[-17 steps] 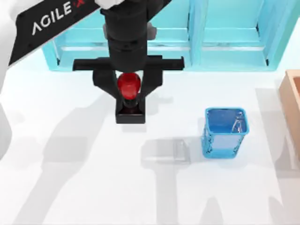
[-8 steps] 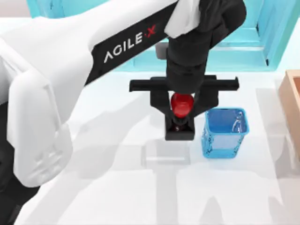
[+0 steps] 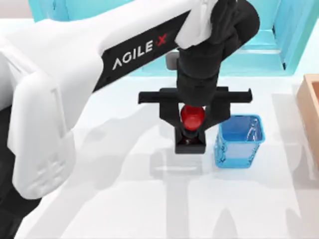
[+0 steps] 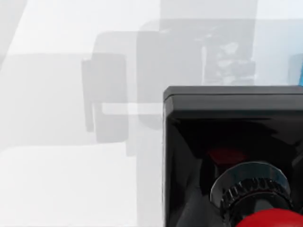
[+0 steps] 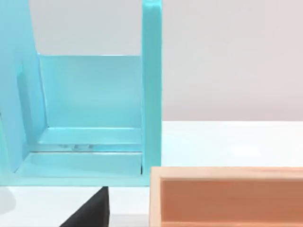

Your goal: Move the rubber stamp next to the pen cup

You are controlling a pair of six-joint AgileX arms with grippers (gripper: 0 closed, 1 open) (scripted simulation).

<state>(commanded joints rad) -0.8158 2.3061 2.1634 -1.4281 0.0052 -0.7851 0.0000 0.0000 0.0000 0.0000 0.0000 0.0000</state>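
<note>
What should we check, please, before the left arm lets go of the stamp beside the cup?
1. Grip: left end effector shut on the stamp's red knob: ok.
2. Placement: stamp just left of the cup, narrow gap, not touching: ok.
3. Stamp upright, base square to the table: ok.
4. Base resting on the table: cannot tell.
5. Cup upright and undisturbed: ok.
6. Shelf and wooden box away from the stamp: ok.

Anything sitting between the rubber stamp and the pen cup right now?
Nothing: in the top view a narrow strip of bare white table separates the rubber stamp, held in the left pincer, from the pen cup.
</note>
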